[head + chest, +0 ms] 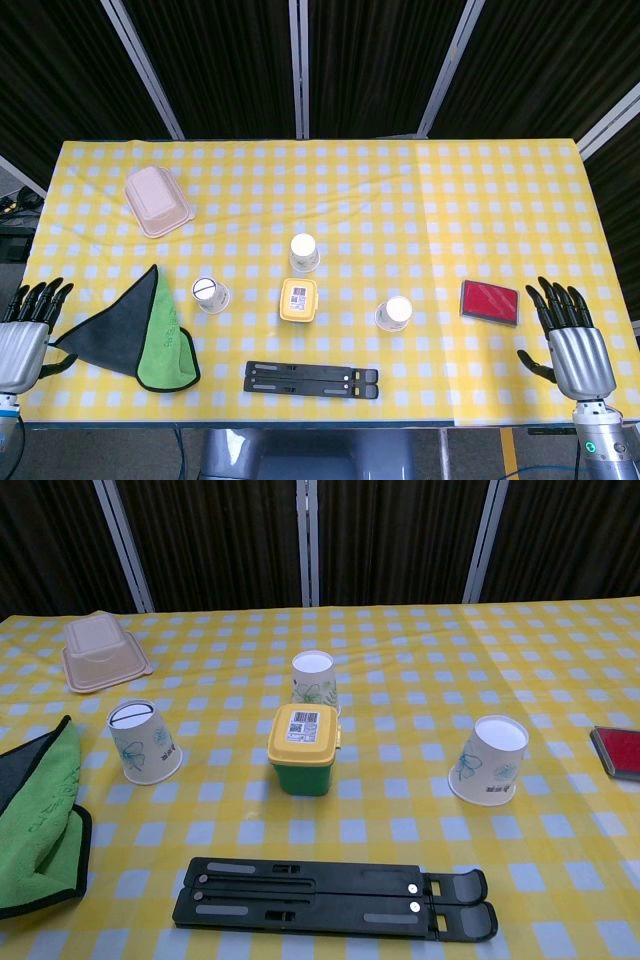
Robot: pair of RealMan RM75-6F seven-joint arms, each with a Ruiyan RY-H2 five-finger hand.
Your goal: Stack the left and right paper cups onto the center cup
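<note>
Three white paper cups with a green print stand upside down on the yellow checked table. The left cup [210,294] [144,742] is beside the green cloth. Farther back stands the center cup [304,252] [313,678], just behind a small box. The right cup [394,314] [488,761] sits toward the red pad. My left hand [27,328] hovers at the table's left edge, fingers spread, holding nothing. Over the front right corner my right hand [572,338] is likewise spread and empty. Neither hand shows in the chest view.
A yellow-lidded green box [298,299] [303,748] stands between the cups. A black folding stand [311,380] [335,898] lies near the front edge. A green and black cloth [150,335] [40,815], a beige clamshell container [158,201] [101,650] and a red pad [490,301] [620,752] are also there.
</note>
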